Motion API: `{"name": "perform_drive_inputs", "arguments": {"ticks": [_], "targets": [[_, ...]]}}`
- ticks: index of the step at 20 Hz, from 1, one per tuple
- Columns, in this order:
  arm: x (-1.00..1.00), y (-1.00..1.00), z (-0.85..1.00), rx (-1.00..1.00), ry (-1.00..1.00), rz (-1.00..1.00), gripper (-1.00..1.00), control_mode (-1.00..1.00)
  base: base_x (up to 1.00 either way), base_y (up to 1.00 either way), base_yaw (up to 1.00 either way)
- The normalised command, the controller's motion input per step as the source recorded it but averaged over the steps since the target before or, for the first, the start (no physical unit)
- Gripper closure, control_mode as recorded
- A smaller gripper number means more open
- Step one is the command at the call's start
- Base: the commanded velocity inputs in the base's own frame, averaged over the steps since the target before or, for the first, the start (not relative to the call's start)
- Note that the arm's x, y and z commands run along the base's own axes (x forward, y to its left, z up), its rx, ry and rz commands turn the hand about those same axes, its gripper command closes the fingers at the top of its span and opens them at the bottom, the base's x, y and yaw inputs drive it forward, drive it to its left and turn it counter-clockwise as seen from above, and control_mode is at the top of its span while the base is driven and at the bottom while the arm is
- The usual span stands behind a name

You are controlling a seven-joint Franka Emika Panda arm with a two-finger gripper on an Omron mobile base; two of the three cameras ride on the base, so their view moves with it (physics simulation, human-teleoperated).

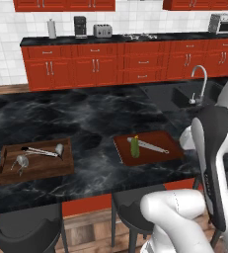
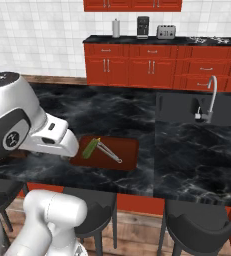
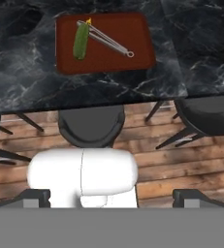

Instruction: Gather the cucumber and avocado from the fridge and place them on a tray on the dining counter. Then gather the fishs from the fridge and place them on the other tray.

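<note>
The cucumber (image 3: 80, 41) lay on the red tray (image 3: 133, 58); firm, probably slick, best gripped mid-length. Jaws stood apart, empty.

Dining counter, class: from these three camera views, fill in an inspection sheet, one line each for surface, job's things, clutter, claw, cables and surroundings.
Surface: black marble dining counter, with a sink and tap set into it.
Job's things: cucumber lies on the red tray; wooden tray sits further along the counter. Avocado and fish: nothing seen.
Clutter: metal tongs on the red tray beside the cucumber; whisk and ladle in the wooden tray.
Claw: open, holding nothing.
Cables: nothing seen.
Surroundings: stools at the counter, red cabinets, toaster, coffee machine.
</note>
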Motion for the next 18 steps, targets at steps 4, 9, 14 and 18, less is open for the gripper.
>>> {"name": "perform_drive_inputs", "arguments": {"ticks": [4,9,14,18], "targets": [[-0.13,0.00,0.25,0.00,0.00,0.00,-1.00,-1.00,0.00,0.00,0.00],[-0.09,0.00,0.08,0.00,0.00,0.00,-1.00,1.00,-0.08,0.00,0.00],[0.00,0.00,0.00,0.00,0.00,0.00,-1.00,1.00,-0.86,0.00,0.02],[0.00,0.00,0.00,0.00,0.00,0.00,-1.00,1.00,-1.00,0.03,0.29]]}}
